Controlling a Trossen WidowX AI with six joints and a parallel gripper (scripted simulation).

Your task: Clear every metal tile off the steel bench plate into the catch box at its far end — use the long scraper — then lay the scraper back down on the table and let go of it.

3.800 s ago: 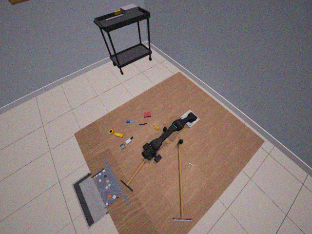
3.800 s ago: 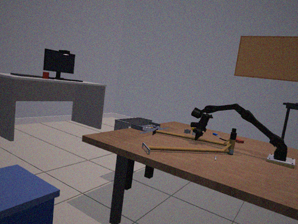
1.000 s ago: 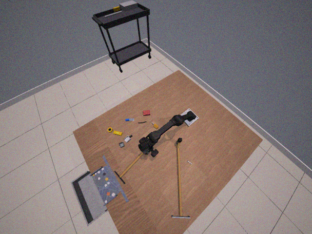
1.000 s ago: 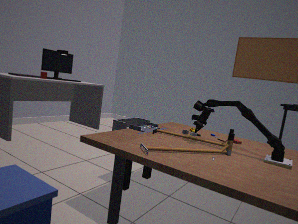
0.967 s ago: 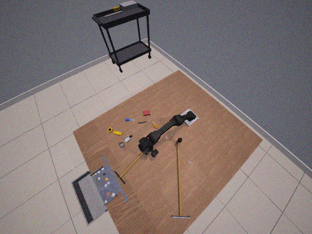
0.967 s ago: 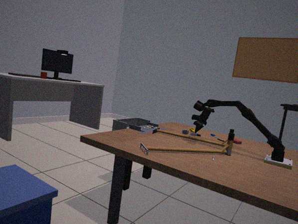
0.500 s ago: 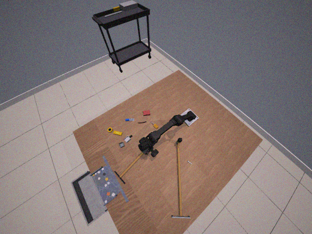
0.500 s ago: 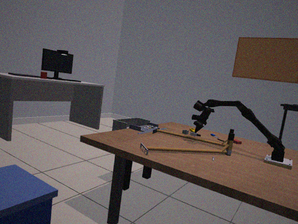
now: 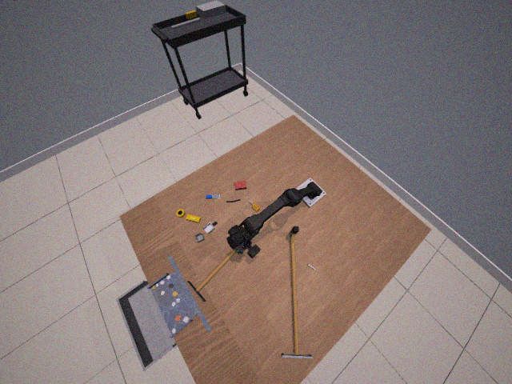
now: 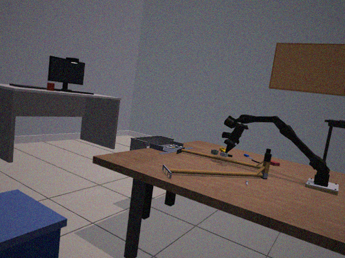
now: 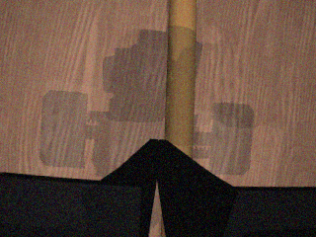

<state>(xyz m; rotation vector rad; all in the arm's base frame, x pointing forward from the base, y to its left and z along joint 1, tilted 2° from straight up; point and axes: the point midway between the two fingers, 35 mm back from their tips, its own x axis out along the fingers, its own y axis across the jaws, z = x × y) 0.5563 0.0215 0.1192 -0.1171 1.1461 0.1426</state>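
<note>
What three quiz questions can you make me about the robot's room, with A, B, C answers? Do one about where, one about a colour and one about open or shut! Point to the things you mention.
1. Where are the metal tiles [image 9: 174,294] [image 10: 172,146]?
A) on the cart
B) on the steel bench plate [image 9: 188,307] [image 10: 167,150]
C) on the floor

2. What colour is the cup [image 10: 50,86] on the desk [image 10: 99,120]?
A) red
B) green
C) white

3. How are the robot's fingers [image 9: 237,251] [image 10: 227,151]?
A) wide open
B) half open
C) shut

Answers:
1. B: the top view shows them scattered there.
2. A: the exterior view shows its red side.
3. C: the tips meet in the wrist view.
</note>
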